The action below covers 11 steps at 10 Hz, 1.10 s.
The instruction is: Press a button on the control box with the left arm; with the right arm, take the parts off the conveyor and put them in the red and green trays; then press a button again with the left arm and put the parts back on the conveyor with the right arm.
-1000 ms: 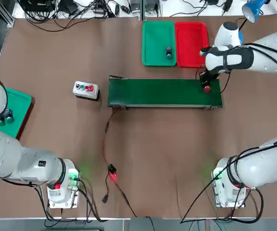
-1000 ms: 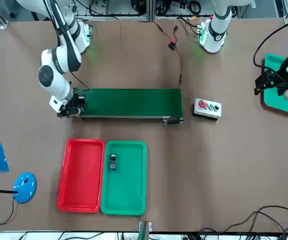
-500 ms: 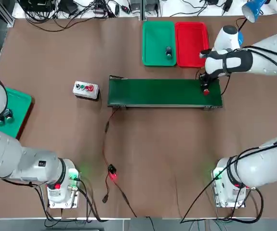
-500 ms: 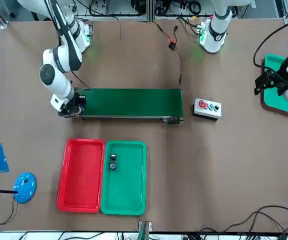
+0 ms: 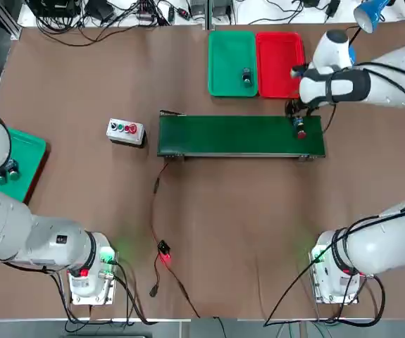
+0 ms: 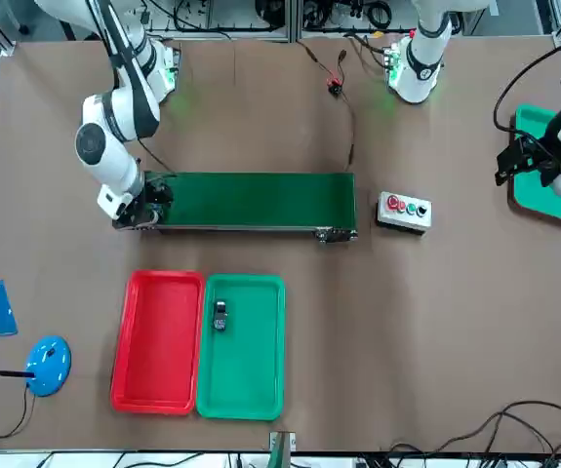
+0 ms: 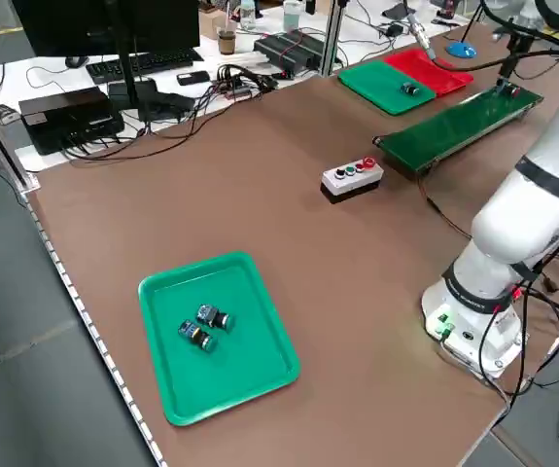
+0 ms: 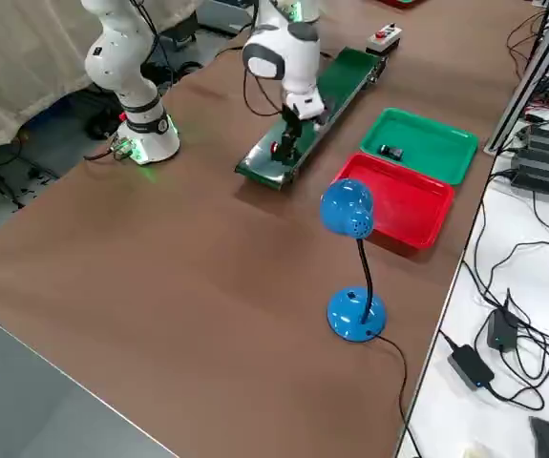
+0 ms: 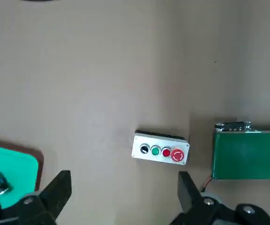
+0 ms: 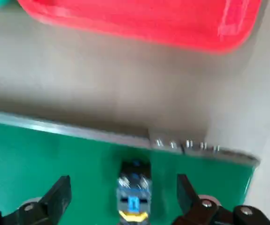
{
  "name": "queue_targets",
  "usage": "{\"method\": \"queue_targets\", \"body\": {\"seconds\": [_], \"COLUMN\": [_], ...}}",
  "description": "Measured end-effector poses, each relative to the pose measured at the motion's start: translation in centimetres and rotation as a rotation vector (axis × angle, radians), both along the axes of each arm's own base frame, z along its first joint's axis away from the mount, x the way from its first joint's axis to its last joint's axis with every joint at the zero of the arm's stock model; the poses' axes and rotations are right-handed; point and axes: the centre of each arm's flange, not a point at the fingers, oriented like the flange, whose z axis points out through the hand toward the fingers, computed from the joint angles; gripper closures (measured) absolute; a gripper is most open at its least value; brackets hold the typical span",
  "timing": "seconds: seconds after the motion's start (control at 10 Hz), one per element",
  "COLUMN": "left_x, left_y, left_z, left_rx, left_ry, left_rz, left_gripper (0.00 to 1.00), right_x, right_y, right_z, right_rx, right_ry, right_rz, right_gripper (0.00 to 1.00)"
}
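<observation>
My right gripper (image 5: 298,118) hangs open over the right end of the conveyor (image 5: 237,134). The red-capped part (image 10: 134,194) lies on the belt between its spread fingers (image 10: 54,199), apart from both. In the top view this part (image 5: 301,131) shows just below the gripper. The green-capped part (image 5: 246,77) lies in the green tray (image 5: 229,49), beside the red tray (image 5: 281,67). The control box (image 5: 125,130) sits left of the conveyor. My left gripper (image 9: 123,204) is open, high above the table's left side, with the control box (image 9: 159,151) far below it.
A lone green tray (image 7: 216,341) holding two small parts lies at the table's left edge. A blue desk lamp (image 8: 350,258) stands beyond the red tray. A cable with a red connector (image 5: 163,255) runs from the conveyor toward the arms' bases.
My right gripper has opened from its grip on the red-capped part, leaving it on the belt's right end. The left arm has not moved.
</observation>
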Motion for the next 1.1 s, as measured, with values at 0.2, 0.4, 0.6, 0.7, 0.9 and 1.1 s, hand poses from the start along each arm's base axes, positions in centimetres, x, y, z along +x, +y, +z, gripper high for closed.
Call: {"method": "queue_targets", "body": {"seconds": [0.2, 0.4, 0.6, 0.7, 0.9, 1.1], "left_x": [0.0, 0.0, 0.0, 0.0, 0.0, 0.0], "left_y": [0.0, 0.0, 0.0, 0.0, 0.0, 0.1], "left_z": [0.0, 0.0, 0.0, 0.0, 0.0, 0.0], "left_rx": [0.000, 0.000, 0.000, 0.000, 0.000, 0.000], "left_ry": [0.000, 0.000, -0.001, -0.001, -0.001, -0.001], "left_rz": [0.000, 0.000, 0.000, 0.000, 0.000, 0.001], "left_gripper": [0.00, 0.00, 0.00, 0.00, 0.00, 0.00], "right_x": [4.0, 8.4, 11.9, 13.1, 14.7, 15.8], "right_y": [3.8, 8.9, 13.6, 15.3, 17.5, 18.1], "right_z": [4.5, 5.1, 1.9, 0.0, -2.9, -3.6], "right_rx": [0.030, 0.050, 0.055, 0.056, 0.060, 0.067], "right_ry": [-0.105, -0.152, -0.157, -0.158, -0.160, -0.175], "right_rz": [-0.003, -0.127, -0.248, -0.303, -0.397, -0.416], "right_gripper": [0.01, 0.01, 0.01, 0.01, 0.01, 0.01]}}
